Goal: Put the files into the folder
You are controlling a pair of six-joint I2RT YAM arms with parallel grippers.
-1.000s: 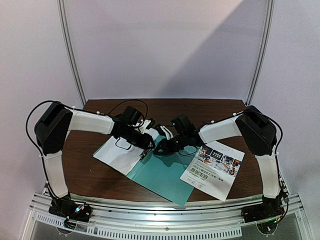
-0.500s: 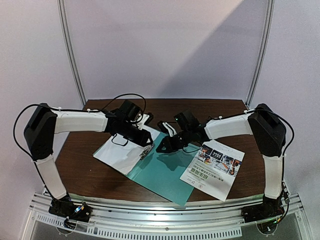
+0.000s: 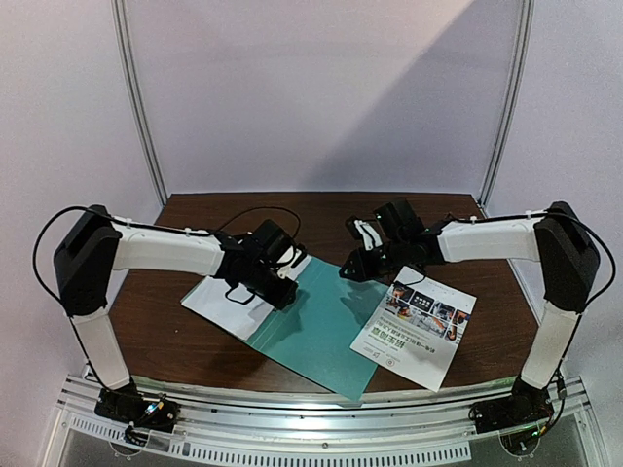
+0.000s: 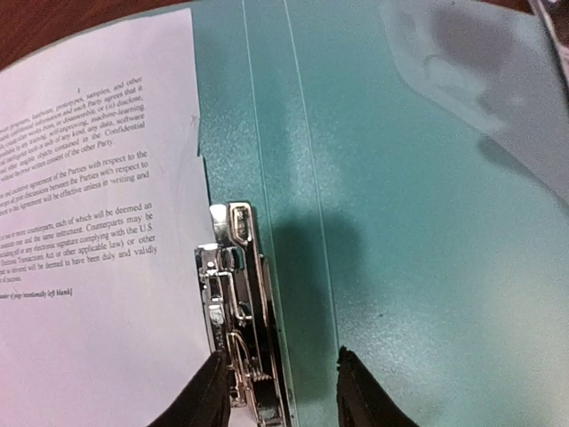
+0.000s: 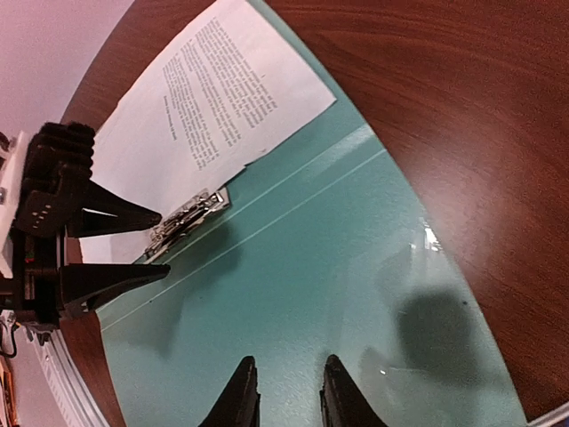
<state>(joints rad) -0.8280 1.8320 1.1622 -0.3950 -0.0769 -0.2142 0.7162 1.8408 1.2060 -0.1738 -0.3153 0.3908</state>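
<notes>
Soft overhead light; a diagonal shadow crosses the back wall (image 3: 243,97). The folder (image 5: 293,267) carries pale glare patches and soft-edged shadows in both wrist views.

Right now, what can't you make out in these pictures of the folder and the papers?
Left wrist view: the clip, lower end cut off by the bottom edge.
Top view: the clip, hidden under the left gripper.
Top view: the colour sheet, lettering too small to read.
Left wrist view: the text sheet, left part past the frame edge.
</notes>
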